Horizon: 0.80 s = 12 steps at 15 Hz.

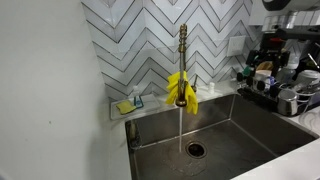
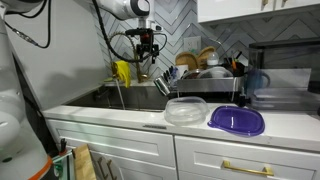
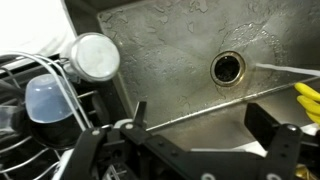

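Note:
My gripper [image 2: 147, 52] hangs open over the steel sink [image 2: 140, 97], at the end nearest the dish rack, with nothing between its fingers. In the wrist view the gripper [image 3: 205, 120] looks straight down at the sink floor [image 3: 170, 50], with the drain [image 3: 228, 68] ahead of it. A yellow rubber glove [image 1: 181, 90] is draped over the faucet [image 1: 183, 45], and a thin stream of water [image 1: 181, 125] runs down towards the drain [image 1: 195, 150]. The glove [image 3: 308, 98] and the stream [image 3: 285, 68] show at the right edge of the wrist view.
A dish rack [image 2: 205, 75] full of dishes stands beside the sink; a silver metal cup [image 3: 95, 57] and a pale blue cup [image 3: 50, 100] sit in it. A clear container [image 2: 185, 110] and a purple lid [image 2: 237, 120] lie on the white counter. A sponge holder [image 1: 130, 103] is on the sink ledge.

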Each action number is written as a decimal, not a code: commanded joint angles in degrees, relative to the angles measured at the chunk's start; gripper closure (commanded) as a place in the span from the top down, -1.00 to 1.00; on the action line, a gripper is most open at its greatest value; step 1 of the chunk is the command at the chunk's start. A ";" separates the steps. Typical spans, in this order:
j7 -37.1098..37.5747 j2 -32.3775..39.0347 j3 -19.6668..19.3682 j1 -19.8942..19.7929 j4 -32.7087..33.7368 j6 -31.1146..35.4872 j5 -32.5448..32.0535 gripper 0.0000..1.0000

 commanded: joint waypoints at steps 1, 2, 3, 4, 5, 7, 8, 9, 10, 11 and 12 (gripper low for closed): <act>-9.55 -8.93 -2.26 -3.51 -13.39 5.67 -0.96 1.00; -11.72 -9.75 -3.09 -4.40 -16.24 8.52 -0.72 1.00; -13.19 -10.40 -3.93 -5.22 -19.21 12.85 1.12 1.00; -10.05 -6.72 -3.01 -4.09 -11.00 6.50 -0.18 1.00; -10.85 -7.18 -3.51 -4.66 -12.74 7.83 -0.10 1.00; -10.81 -6.82 -3.46 -4.66 -12.05 7.78 -0.10 1.00; -10.71 -6.79 -3.25 -4.45 -11.67 7.71 -0.10 1.00; -10.61 -6.78 -3.05 -4.29 -11.38 7.64 -0.10 1.00; -10.59 -6.78 -2.97 -4.21 -11.25 7.61 -0.10 1.00; -14.18 -7.10 -3.40 -4.67 -11.48 7.32 -0.29 1.00; -18.28 -7.77 -3.94 -5.24 -12.07 6.35 -0.99 1.00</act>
